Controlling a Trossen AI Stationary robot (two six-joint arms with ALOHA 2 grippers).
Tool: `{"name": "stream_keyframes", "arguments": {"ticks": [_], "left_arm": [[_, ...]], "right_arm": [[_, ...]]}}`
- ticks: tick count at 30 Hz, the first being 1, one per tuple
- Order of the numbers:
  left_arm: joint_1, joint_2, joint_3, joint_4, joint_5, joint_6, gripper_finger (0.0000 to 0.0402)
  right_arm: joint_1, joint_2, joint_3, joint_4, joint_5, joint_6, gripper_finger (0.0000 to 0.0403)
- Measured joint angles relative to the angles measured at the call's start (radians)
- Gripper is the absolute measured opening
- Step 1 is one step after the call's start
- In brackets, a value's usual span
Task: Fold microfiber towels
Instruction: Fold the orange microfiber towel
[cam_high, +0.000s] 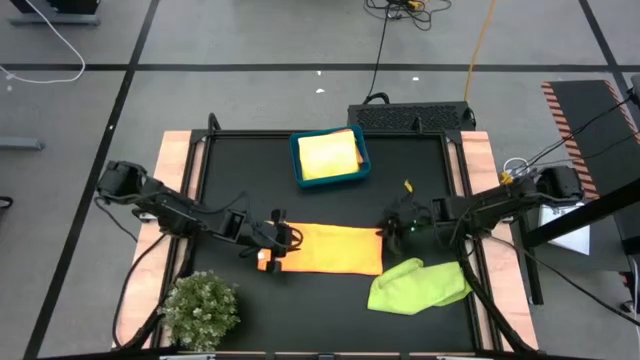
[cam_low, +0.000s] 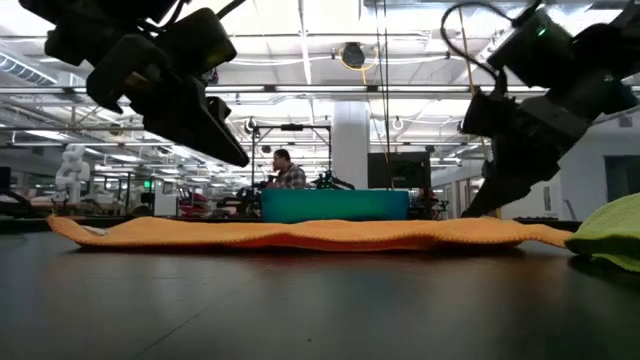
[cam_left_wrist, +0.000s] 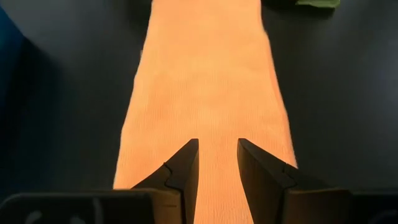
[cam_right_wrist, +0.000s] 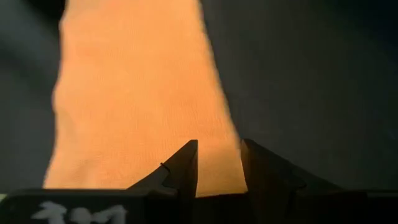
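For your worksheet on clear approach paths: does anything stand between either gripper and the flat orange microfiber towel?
Nothing visible does. The left gripper and right gripper each hang open just above opposite ends of the orange microfiber towel, with only bare cloth below.

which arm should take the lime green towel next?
Right, probably. The lime green towel lies crumpled just beside the right gripper, which hangs open at the orange towel's right end. The left gripper is at the far end.

- High view looks straight down over the whole desk (cam_high: 325, 290).
- Low view sits at desk height, facing level toward the room behind.
- Each wrist view looks closely along its arm's fingers.
- All four share the orange towel (cam_high: 330, 248) (cam_low: 300, 234) (cam_left_wrist: 205, 93) (cam_right_wrist: 137, 93).
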Motion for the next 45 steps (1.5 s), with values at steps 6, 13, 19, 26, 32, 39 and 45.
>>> {"name": "stream_keyframes", "arguments": {"ticks": [6,13,19,26,32,39,45], "left_arm": [[0.018,0.0,0.0,0.017,0.036,0.0,0.0113],[0.017,0.0,0.0,0.022,0.044,0.021,0.0113],[0.018,0.0,0.0,0.059,0.043,0.04,0.0113],[0.018,0.0,0.0,0.082,0.043,0.051,0.0113],[0.018,0.0,0.0,0.101,0.044,0.045,0.0113],[0.052,0.0,0.0,0.24,0.105,0.062,0.0113],[0.122,0.003,0.003,0.336,0.146,0.077,0.0115]], "right_arm": [[-0.114,0.0,-0.004,-0.023,-0.198,0.022,0.0125],[-0.144,0.0,-0.004,-0.087,-0.204,0.045,0.0175],[-0.143,0.043,-0.004,-0.052,-0.247,0.069,0.0189],[-0.142,0.134,-0.003,0.071,-0.254,0.019,0.0127],[-0.142,0.072,-0.005,0.094,-0.255,-0.032,0.001],[-0.114,-0.023,-0.005,0.183,-0.226,-0.056,0.0002],[-0.057,-0.007,0.083,0.232,-0.17,-0.129,0.0001]]}}
